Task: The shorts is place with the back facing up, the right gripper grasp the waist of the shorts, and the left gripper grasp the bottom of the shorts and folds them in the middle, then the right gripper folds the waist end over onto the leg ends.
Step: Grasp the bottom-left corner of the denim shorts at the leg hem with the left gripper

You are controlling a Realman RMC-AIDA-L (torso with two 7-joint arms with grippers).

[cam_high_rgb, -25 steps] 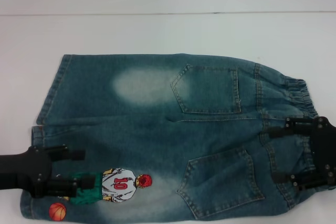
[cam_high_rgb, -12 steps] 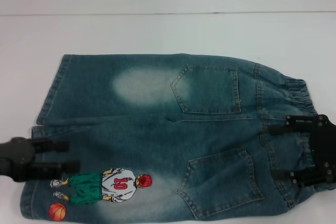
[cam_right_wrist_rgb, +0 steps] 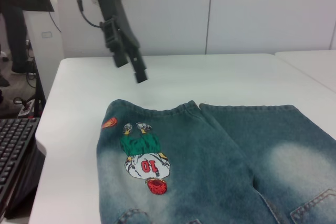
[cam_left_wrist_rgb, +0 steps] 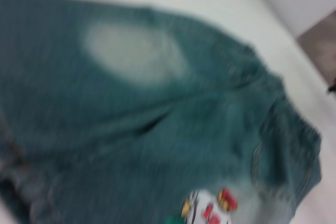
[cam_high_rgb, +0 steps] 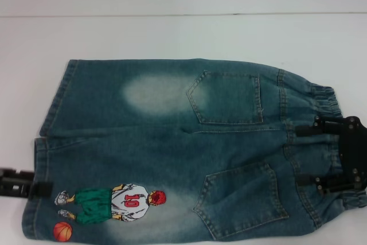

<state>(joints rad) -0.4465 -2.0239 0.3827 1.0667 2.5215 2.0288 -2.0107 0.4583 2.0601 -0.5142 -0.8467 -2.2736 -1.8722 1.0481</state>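
The shorts [cam_high_rgb: 172,147] lie flat on the white desk [cam_high_rgb: 172,32], back side up, with both patch pockets showing. The waist of the shorts [cam_high_rgb: 324,142], a gathered elastic band, points to the robot's right; the bottom of the shorts [cam_high_rgb: 49,142], two flat stitched leg hems, points to its left. On the nearer leg sits the cartoon basketball player print [cam_high_rgb: 112,202] with number 10, and an orange ball print [cam_high_rgb: 62,231] close to the hem.

The right tool [cam_high_rgb: 324,156] sits over the nearer half of the waistband, its two dark fingers spread wide apart and pointing inward across the denim; it holds nothing.

The left tool [cam_high_rgb: 37,183] is at the desk's left side, its fingertips just at the hem of the nearer leg. In the right wrist view the left tool [cam_right_wrist_rgb: 139,72] hangs above the bare desk just beyond the hems, apart from the cloth; whether its fingers are parted cannot be told.

A keyboard [cam_right_wrist_rgb: 13,150] lies beside the desk.
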